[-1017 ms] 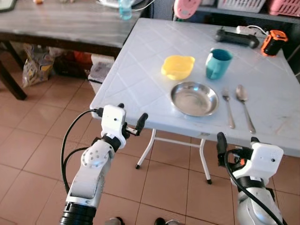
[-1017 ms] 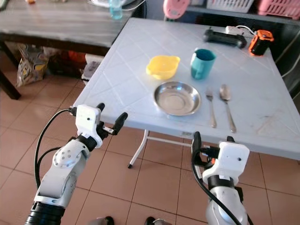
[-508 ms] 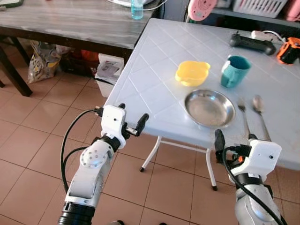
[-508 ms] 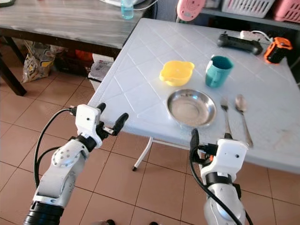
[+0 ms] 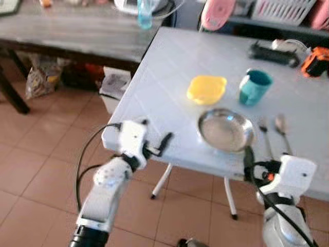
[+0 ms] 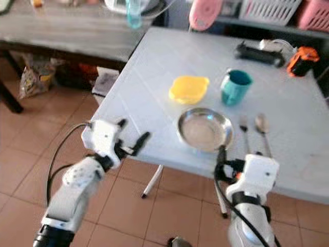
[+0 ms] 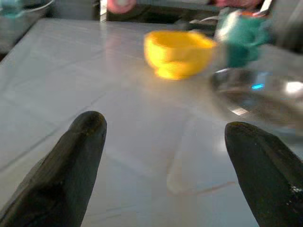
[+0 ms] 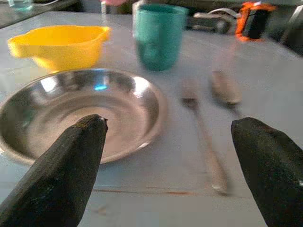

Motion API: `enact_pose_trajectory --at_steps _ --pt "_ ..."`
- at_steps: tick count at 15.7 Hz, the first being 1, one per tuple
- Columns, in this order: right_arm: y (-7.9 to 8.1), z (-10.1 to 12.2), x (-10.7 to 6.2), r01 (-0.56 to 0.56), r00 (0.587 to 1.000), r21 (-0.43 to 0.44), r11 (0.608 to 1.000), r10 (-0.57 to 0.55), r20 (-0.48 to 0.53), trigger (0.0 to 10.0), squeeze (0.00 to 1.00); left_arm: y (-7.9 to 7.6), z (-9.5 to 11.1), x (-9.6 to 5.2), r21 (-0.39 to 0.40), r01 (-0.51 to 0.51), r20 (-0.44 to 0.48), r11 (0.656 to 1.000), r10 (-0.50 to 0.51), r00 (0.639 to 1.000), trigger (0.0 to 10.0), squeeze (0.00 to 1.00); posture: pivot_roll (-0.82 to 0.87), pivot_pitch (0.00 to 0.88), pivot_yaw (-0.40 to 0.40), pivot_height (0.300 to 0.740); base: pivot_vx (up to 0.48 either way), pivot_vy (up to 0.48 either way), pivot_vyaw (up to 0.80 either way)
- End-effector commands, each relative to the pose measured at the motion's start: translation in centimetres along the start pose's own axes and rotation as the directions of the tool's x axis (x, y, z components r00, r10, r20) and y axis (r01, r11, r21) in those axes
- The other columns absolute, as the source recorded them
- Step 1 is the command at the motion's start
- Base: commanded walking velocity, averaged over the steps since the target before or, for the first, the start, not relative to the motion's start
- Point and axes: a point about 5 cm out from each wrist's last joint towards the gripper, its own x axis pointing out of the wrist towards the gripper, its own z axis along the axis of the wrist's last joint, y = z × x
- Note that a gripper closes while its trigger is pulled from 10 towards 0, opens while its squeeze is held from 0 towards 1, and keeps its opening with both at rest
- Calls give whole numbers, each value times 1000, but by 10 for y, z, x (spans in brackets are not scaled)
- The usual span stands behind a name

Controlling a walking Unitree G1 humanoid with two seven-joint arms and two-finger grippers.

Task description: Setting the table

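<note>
On the white table (image 5: 169,67) lie a steel plate (image 5: 226,128), a yellow bowl (image 5: 206,88) behind it and a teal cup (image 5: 254,86) to the bowl's right. A fork (image 5: 265,135) and a spoon (image 5: 281,128) rest side by side right of the plate. My left gripper (image 5: 156,131) hovers open at the table's near left edge, pointing across the bare top toward the bowl (image 7: 177,52). Level with the near edge, my right gripper (image 8: 170,137) is open and empty, facing the plate (image 8: 80,111), with the fork (image 8: 203,132) just beside.
A dark wooden table (image 5: 67,25) stands at the back left with a bottle (image 5: 144,13) on it. A black device (image 5: 272,51) and an orange one (image 5: 314,60) lie at the white table's far side. A bag (image 5: 38,80) and a white box (image 5: 115,82) sit on the tiled floor.
The camera has shifted and the picture is blurred. Both grippers now stand closer to the table's near edge, still open and empty. The tableware has not moved.
</note>
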Motion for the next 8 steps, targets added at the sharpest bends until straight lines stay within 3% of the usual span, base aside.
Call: enact_pose_trajectory --at_steps 1,8 --pt "0 2 -2 19 1000 -6 1000 -19 -1 10000 0 6 -3 -5 2 -4 -19 1000 4 1000 10000 0 83 156 -49 740 0 0 0" --pt "-12 10 15 157 988 29 987 -156 -15 10000 0 -8 -3 -5 -30 174 -42 984 -175 984 10000 0 73 173 -42 740 0 0 0"
